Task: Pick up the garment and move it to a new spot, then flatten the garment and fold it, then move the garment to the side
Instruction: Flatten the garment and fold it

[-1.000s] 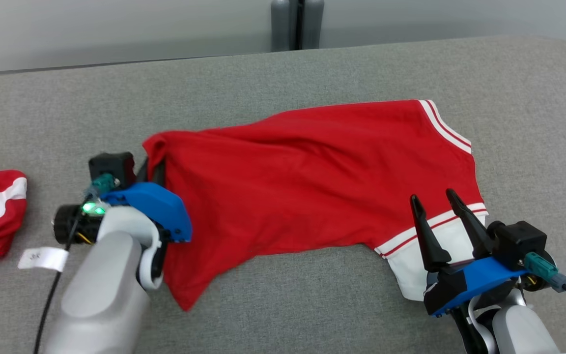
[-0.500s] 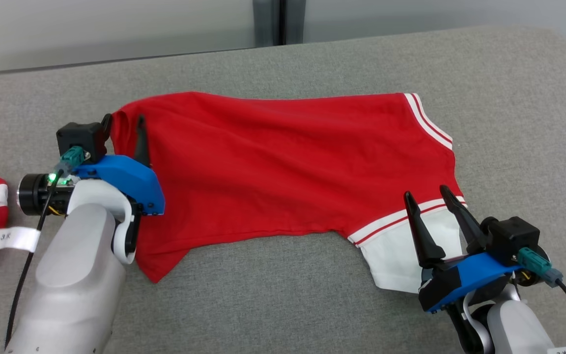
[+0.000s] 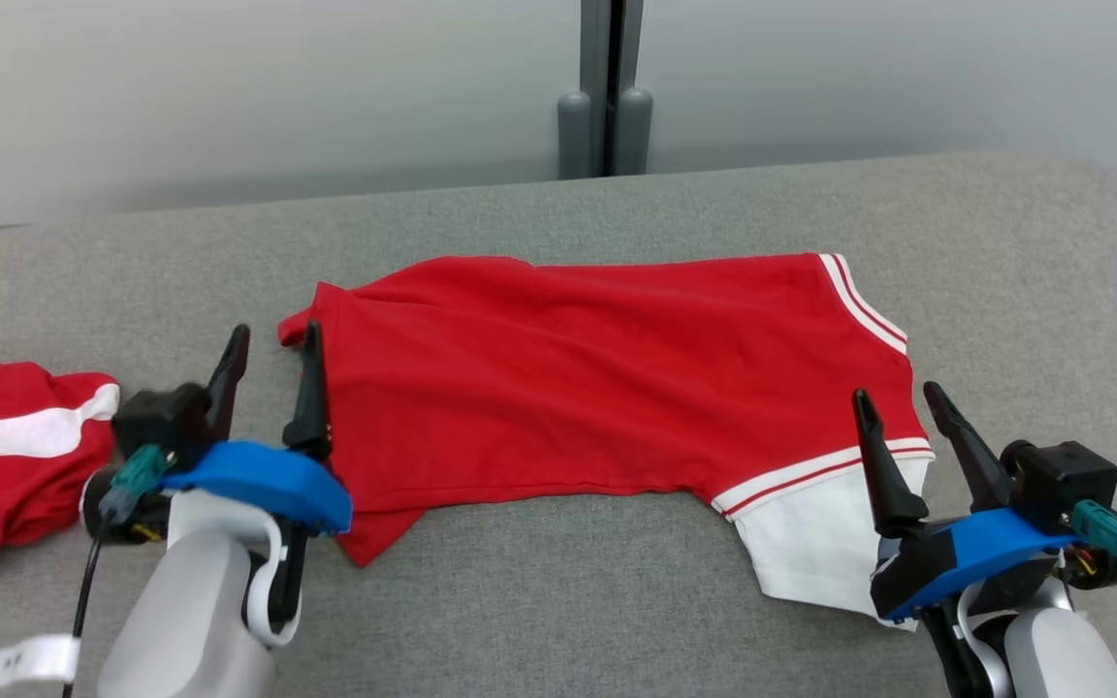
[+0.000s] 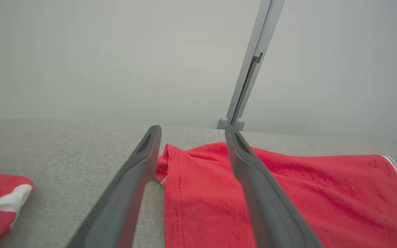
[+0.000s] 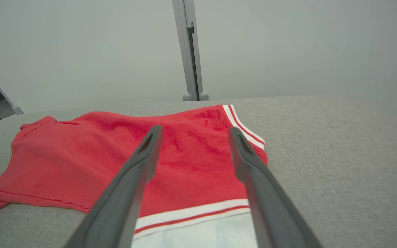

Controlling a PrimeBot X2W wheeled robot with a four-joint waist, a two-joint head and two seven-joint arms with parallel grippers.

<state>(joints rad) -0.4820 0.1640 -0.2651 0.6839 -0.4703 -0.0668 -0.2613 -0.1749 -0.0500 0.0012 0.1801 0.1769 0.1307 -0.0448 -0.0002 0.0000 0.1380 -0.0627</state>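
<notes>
The left gripper (image 3: 274, 334) is open and grips nothing. Its outer finger (image 4: 129, 186) is over bare padding just outside the hem and its inner finger is over red cloth, so the near corner of the garment (image 3: 617, 378) lies between them. The tips do not touch the fabric. The right gripper (image 3: 896, 396) is also spread wide and empty, poised over the white band at the garment's other end. From there the red garment stretches flat between the two grippers on the grey padded surface (image 3: 558, 582), its striped trim beside the right gripper. Off beyond the left gripper's outer side lies a crumpled red and white cloth (image 3: 6, 446), well apart from the garment. Past the surface's far edge stands a grey post (image 3: 607, 97)
</notes>
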